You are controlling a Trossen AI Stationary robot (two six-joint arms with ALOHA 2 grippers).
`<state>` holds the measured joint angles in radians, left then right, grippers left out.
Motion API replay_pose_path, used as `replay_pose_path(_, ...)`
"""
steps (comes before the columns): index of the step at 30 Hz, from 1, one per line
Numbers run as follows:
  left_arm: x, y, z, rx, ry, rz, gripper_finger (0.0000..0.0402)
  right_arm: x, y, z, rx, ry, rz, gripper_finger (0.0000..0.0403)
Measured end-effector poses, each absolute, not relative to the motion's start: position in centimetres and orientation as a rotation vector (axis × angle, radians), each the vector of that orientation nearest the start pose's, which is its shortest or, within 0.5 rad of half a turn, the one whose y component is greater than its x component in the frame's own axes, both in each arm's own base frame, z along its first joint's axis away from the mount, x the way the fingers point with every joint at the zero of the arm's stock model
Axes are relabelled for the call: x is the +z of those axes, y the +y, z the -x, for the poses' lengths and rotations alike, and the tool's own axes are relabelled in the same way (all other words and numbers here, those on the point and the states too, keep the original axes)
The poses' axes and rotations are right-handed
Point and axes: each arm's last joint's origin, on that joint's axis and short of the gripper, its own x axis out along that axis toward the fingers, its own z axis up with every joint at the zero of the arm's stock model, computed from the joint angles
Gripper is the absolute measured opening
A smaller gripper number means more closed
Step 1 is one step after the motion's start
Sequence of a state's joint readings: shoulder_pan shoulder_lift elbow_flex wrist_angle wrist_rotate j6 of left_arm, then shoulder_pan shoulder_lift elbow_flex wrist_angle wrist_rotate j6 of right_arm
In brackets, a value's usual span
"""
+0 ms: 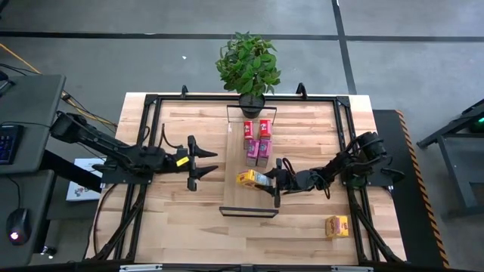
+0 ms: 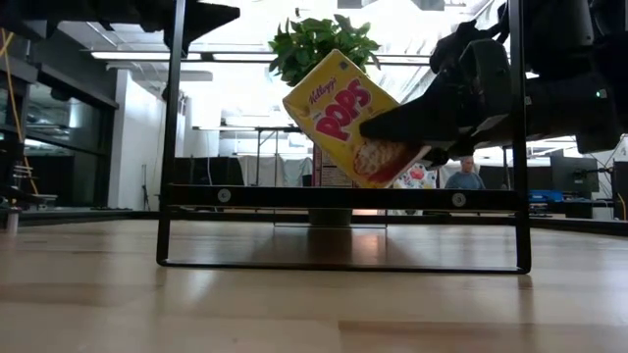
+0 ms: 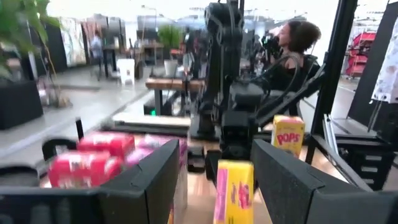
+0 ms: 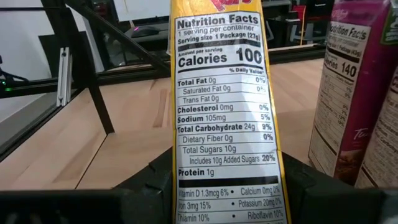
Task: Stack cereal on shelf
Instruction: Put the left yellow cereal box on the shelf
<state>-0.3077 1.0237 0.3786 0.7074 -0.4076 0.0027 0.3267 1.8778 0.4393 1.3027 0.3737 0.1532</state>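
Observation:
The shelf (image 1: 240, 202) is a long light-wood plank in a thin black frame at the table's middle. Two red boxes (image 1: 256, 127) and two pink boxes (image 1: 257, 150) stand together on its far half. My right gripper (image 1: 266, 181) is shut on a yellow Pops box (image 1: 246, 178) over the plank, just nearer than the pink boxes. A second yellow box (image 1: 337, 226) lies on the table at the near right. My left gripper (image 1: 206, 162) is open and empty, left of the shelf, pointing toward it. My right gripper pinches the yellow box by its two broad printed faces (image 2: 378, 132) between its two fingers, and the narrow nutrition-facts side (image 4: 224, 112) faces the wrist. The fingers come about level from the table's right. The box is tilted above the shelf's plank; whether its lower corner touches, I cannot tell.
A potted plant (image 1: 249, 64) stands at the shelf's far end. A black metal frame (image 1: 151, 102) runs around the tabletop. Bare plank (image 1: 246, 208) lies on the shelf's near half. A person (image 3: 292, 43) shows in the room beyond the table.

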Motion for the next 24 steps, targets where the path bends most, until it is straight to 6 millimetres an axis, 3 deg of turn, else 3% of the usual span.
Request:
replay_pose_path(3,22.6,-5.2,-20.5,0.103,0.014,0.042,0.0193,10.7,8.2,-27.4,-0.055,0.13,-0.105,0.0157)
replay_pose_path(10,18.4,-4.6,-22.2,0.19,0.246,0.161,0.0178,10.6,8.1,-27.4,-0.06,0.134,-0.106,0.0157)
replay_pose_path(13,16.6,-4.8,-22.9,0.203,0.313,0.206,0.0139,10.6,8.1,-27.3,-0.058,0.135,-0.105,0.0157)
replay_pose_path(18,14.4,-5.3,-24.3,0.163,0.318,0.281,0.0024,10.6,8.2,-27.3,-0.057,0.137,-0.104,0.0157)
replay_pose_path(24,12.6,-6.1,-26.5,0.072,0.293,0.327,0.0004,10.6,8.2,-27.3,-0.056,0.136,-0.105,0.0157)
